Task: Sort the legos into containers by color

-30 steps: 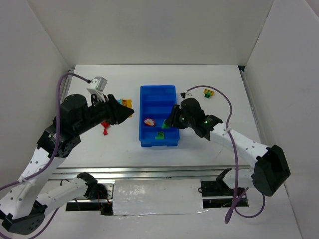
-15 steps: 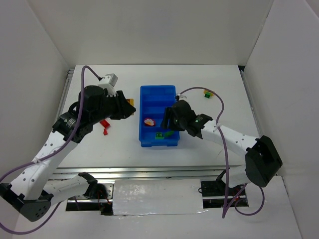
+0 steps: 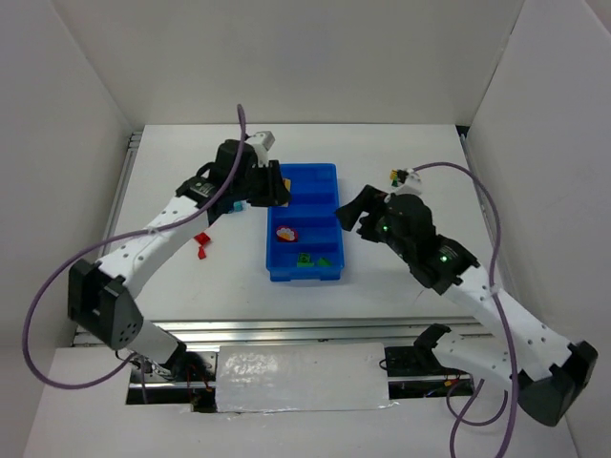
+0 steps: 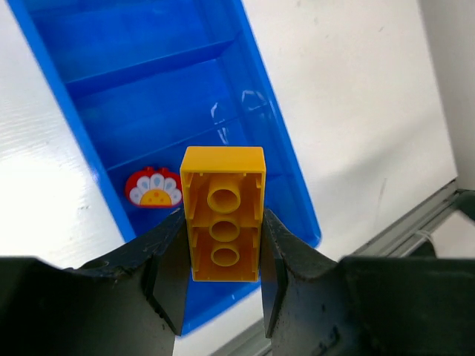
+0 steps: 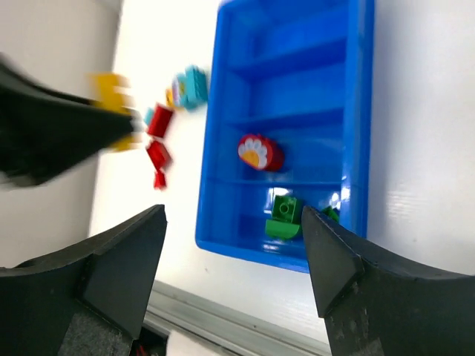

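From above, the left gripper [image 3: 271, 187] sits over the far left rim of the blue tray [image 3: 310, 181], and what it carries shows yellow at its fingertips. Its wrist camera shows more: the fingers [image 4: 167, 256] pinch a yellow brick [image 4: 223, 222] by its long sides, hollow underside towards the lens, held above the tray. The right gripper [image 3: 356, 218] hangs just off the tray's right side. Its wrist view shows the jaws spread wide with nothing between them. That view also looks into the compartments: green bricks [image 5: 284, 215] in the nearest one, a red flower piece [image 5: 260, 153] in the next. Red bricks [image 3: 201, 244] lie on the table [image 3: 239, 286] left of the tray, with a teal brick [image 5: 194, 78] beyond them.
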Motion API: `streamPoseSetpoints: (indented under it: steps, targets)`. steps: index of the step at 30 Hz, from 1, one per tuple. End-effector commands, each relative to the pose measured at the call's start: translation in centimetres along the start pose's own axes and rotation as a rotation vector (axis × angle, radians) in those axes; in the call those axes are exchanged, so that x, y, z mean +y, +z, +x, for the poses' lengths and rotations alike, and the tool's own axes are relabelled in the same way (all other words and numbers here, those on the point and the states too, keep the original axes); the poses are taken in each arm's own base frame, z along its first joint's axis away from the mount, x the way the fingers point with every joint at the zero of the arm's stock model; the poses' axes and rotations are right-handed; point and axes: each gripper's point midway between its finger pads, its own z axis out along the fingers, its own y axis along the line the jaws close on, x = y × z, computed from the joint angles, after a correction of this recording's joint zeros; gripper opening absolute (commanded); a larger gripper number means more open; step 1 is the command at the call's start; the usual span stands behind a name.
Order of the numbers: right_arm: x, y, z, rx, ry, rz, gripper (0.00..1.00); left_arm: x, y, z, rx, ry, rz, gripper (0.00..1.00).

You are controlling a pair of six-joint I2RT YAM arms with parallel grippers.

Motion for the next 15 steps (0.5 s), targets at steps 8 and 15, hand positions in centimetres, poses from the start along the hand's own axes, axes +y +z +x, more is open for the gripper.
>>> streamPoseSetpoints:
  steps: [8, 15]
  targets:
    - [-3.2, -5.9, -2.1, -0.075, 0.048, 0.085, 0.83, 1.1, 9.7, -0.2, 0.051, 0.011, 0.025, 0.15]
    - [-4.1, -6.8, -2.3, -0.084, 0.033, 0.115, 0.85, 3.1, 12.9, 1.9, 0.105, -0.014, -0.021, 0.27]
